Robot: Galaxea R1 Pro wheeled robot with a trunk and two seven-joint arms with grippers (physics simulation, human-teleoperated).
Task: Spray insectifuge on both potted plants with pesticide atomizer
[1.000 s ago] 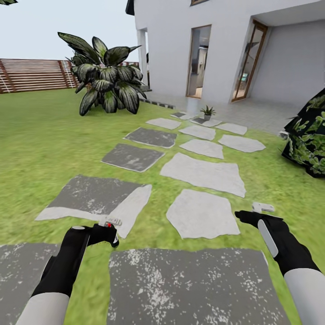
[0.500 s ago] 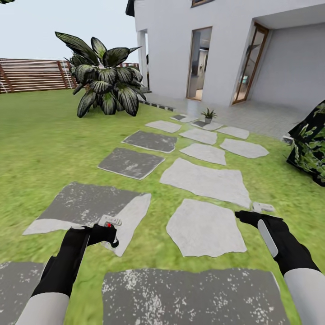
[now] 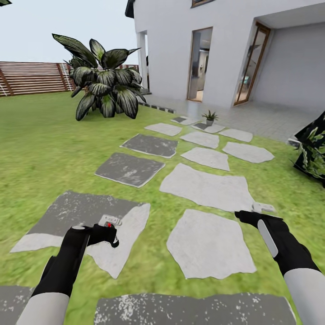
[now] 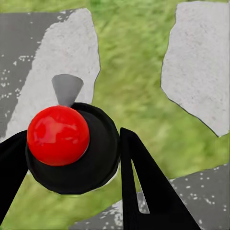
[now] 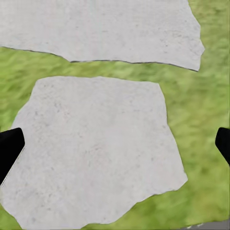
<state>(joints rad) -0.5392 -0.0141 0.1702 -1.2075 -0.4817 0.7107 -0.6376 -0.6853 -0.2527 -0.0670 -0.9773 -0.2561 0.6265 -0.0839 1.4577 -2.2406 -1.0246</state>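
Observation:
My left gripper [image 3: 106, 231] hangs low over the lawn, shut on the pesticide atomizer [image 4: 91, 167]. The left wrist view looks down on the atomizer's dark round top, with a red knob [image 4: 58, 135] and a grey nozzle, held between the black fingers [image 4: 143, 191]. My right gripper [image 3: 253, 215] is open with nothing in it, its fingertips [image 5: 9, 146] far apart above a pale stepping stone [image 5: 96, 148]. Far ahead, a small potted plant [image 3: 209, 117] stands on the stones near the house.
Grey and pale stepping stones [image 3: 205, 187] lead across the green lawn [image 3: 40, 144] to the paved porch of a white house [image 3: 225, 49]. A big dark-leaved bush [image 3: 106, 85] stands at the back left before a brown slatted fence [image 3: 31, 77]. Another bush [image 3: 313, 149] is at the right edge.
The whole view has shifted: the stones have slid down and toward me and the house has come closer, so the camera has moved forward. Both arms hold the same pose.

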